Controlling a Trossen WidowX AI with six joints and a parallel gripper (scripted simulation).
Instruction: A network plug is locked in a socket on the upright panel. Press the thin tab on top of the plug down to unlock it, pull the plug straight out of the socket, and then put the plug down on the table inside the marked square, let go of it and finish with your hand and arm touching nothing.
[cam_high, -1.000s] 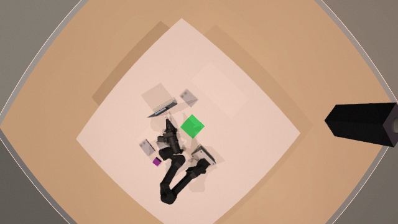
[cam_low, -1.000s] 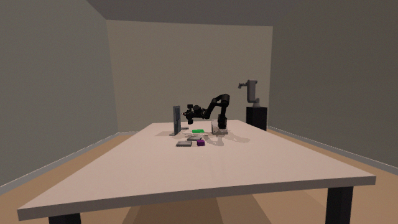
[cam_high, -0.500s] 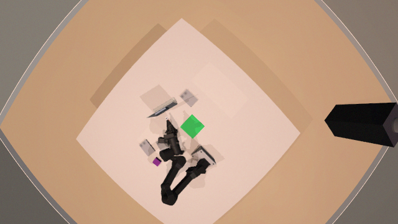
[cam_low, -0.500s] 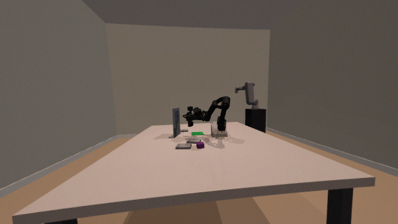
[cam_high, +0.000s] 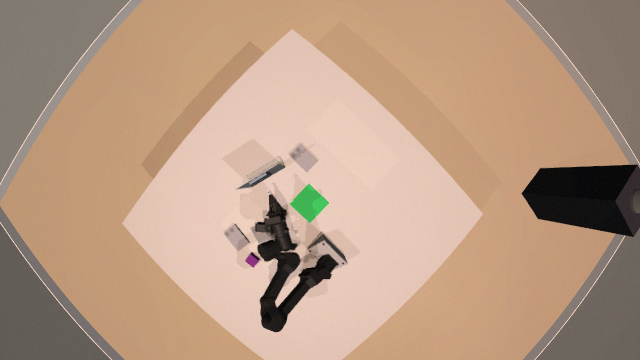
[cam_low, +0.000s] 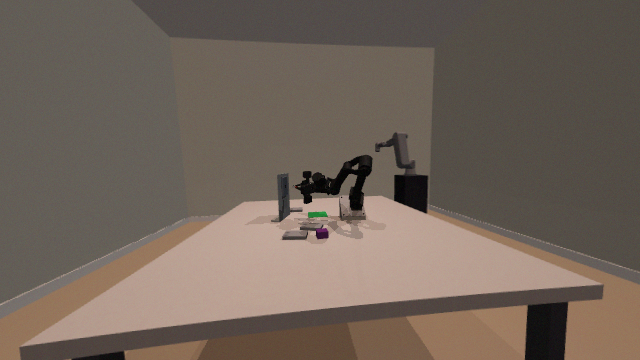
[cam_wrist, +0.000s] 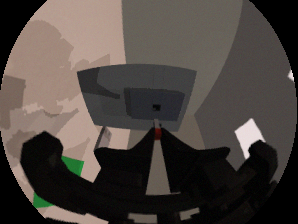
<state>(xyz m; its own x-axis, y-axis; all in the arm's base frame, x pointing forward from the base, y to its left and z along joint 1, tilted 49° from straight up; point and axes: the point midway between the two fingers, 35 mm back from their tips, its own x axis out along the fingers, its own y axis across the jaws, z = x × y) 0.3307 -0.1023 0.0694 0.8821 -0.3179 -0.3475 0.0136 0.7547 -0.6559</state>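
Observation:
My gripper (cam_wrist: 157, 130) (cam_high: 270, 195) (cam_low: 295, 187) is shut on the plug (cam_wrist: 158, 133), whose small red part shows between the fingertips with a grey piece pointing forward. The plug is out of the socket (cam_wrist: 156, 107), a dark square opening on the upright panel (cam_high: 261, 173) (cam_low: 283, 196) (cam_wrist: 110, 113). A gap shows between gripper and panel in the top and exterior views. The hand is level, high above the table. The green marked square (cam_high: 309, 203) (cam_low: 317, 214) (cam_wrist: 73, 166) lies flat on the table, to the right of the hand in the top view. The plug's tab is too small to make out.
A grey flat block (cam_high: 303, 156) (cam_low: 296, 209) lies beside the panel. Another grey block (cam_high: 236, 237) (cam_low: 295, 235) and a purple cube (cam_high: 252, 260) (cam_low: 322, 233) lie left of the arm in the top view. A further grey block (cam_low: 311, 227) is partly under the arm.

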